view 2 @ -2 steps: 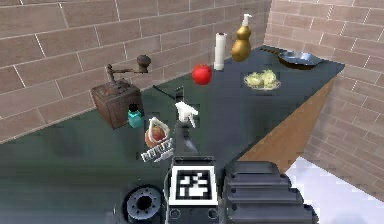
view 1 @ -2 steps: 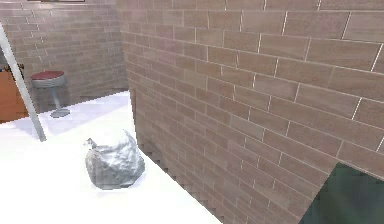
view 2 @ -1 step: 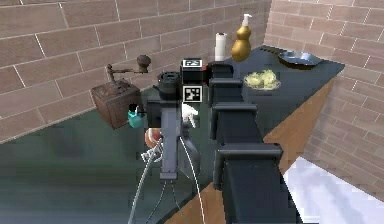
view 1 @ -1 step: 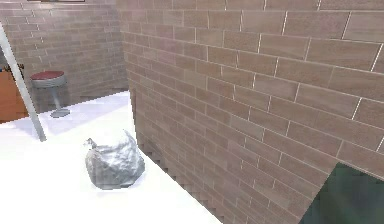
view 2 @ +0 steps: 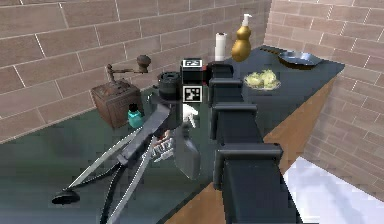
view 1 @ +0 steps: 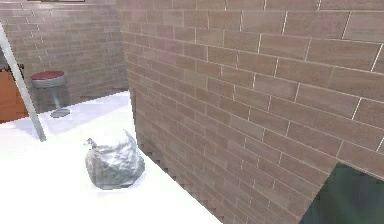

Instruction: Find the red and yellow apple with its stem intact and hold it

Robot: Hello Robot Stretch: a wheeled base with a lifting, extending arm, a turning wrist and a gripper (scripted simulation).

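The end effector (view 2: 153, 101) sits near a teal thing (view 2: 134, 118) on the counter (view 2: 55, 150).

A dark square-section arm (view 2: 240, 150) carries two white squares (view 2: 190, 92) with black marks.

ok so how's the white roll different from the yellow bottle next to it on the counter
The white roll is a plain straight cylinder; the yellow bottle bulges low and narrows to a thin neck. The roll is white all over; the bottle is amber-yellow with a pale top. The bottle's top reaches higher in the picture than the roll's. Both stand upright, side by side on the dark counter by the brick wall.
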